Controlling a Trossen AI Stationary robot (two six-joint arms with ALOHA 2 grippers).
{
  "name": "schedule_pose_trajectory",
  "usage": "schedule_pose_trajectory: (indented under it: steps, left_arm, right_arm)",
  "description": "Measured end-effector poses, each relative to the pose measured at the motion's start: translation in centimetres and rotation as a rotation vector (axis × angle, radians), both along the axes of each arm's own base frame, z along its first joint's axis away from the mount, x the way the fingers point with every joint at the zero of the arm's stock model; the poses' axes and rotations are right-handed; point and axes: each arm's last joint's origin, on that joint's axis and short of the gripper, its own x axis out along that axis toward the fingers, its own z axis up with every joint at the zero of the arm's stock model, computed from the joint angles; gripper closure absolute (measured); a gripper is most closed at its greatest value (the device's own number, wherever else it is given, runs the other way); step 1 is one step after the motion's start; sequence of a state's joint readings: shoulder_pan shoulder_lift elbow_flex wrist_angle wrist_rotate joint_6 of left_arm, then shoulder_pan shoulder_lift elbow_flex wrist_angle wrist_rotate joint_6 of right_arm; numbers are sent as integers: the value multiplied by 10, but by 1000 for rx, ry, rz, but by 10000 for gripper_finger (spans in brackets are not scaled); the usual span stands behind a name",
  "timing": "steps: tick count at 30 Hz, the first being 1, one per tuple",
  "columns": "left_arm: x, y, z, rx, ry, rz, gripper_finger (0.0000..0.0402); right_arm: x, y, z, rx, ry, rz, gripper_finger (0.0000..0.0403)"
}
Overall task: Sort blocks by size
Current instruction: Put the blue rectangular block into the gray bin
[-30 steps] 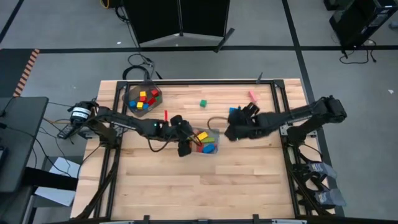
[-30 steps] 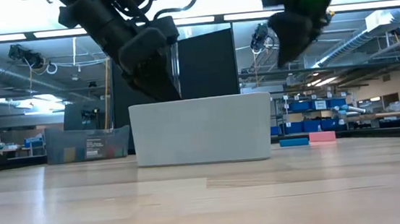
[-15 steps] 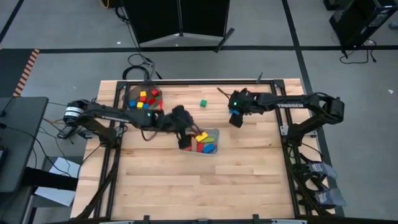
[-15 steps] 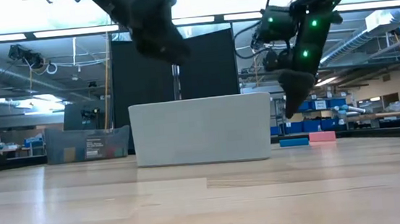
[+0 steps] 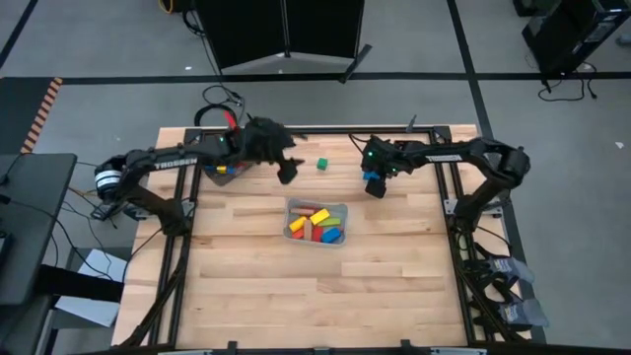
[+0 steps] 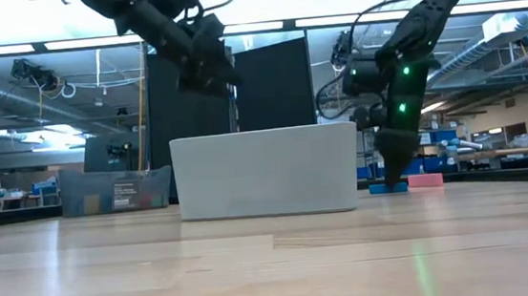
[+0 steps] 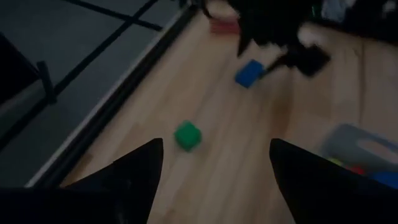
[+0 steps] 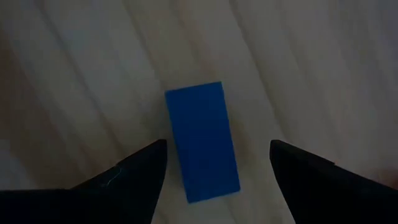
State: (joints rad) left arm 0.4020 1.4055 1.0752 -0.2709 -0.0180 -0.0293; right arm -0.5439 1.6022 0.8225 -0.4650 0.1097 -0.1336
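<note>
A blue bar block (image 8: 202,142) lies flat on the table near the far right. My right gripper (image 5: 373,185) hangs just above it, pointing down, open, with a finger on each side of the block and touching nothing. A green cube (image 5: 321,164) sits alone on the wood at the far middle. My left gripper (image 5: 287,175) hovers open and empty, left of that cube and above the table. The clear tray (image 5: 338,210) in the middle holds several coloured bars. A pink block (image 6: 425,180) lies beyond the blue one.
A dark bowl (image 5: 219,168) with small cubes stands at the far left, partly under my left arm. In the low view the tray's wall (image 6: 266,172) hides the table's middle. The near half of the table is bare wood.
My left gripper has risen from the tray and swung toward the far edge, ending beside the green cube. My right gripper has moved from near the tray toward the far edge, tipped down and sunk over the blue block.
</note>
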Motion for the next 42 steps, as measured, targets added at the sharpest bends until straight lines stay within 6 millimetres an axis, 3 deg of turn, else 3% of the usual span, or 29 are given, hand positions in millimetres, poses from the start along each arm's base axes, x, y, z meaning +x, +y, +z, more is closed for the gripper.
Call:
schedule_pose_trajectory:
  steps: [5, 8, 15, 22, 24, 27, 33, 38, 42]
  left_arm:
    - [-5, 36, -9, -62, 9, 49, 101]
    - [-1, 54, -17, -113, 53, 65, 101]
    - [29, 95, -29, -174, 175, 96, 101]
    - [59, 126, -47, -263, 321, 122, 101]
    - [66, 130, -51, -276, 341, 123, 101]
    - [72, 135, -60, -289, 361, 123, 101]
    - [74, 137, -63, -290, 360, 128, 101]
    - [76, 136, -63, -313, 341, 124, 101]
    - [81, 130, -62, -306, 330, 109, 101]
  right_arm:
    - [2, -6, -17, 50, 33, -7, 110]
    - [2, -8, -23, 82, 46, -9, 131]
    - [4, -6, -23, 105, 26, -31, 264]
    - [5, 1, -11, 97, -39, -66, 267]
    - [7, 10, 1, 88, -80, -54, 267]
    - [13, 31, 36, 42, -233, -27, 267]
    - [37, 97, 74, 26, -526, 111, 267]
    - [65, 148, 64, 14, -647, 165, 267]
    - [82, 168, 40, -3, -591, 152, 267]
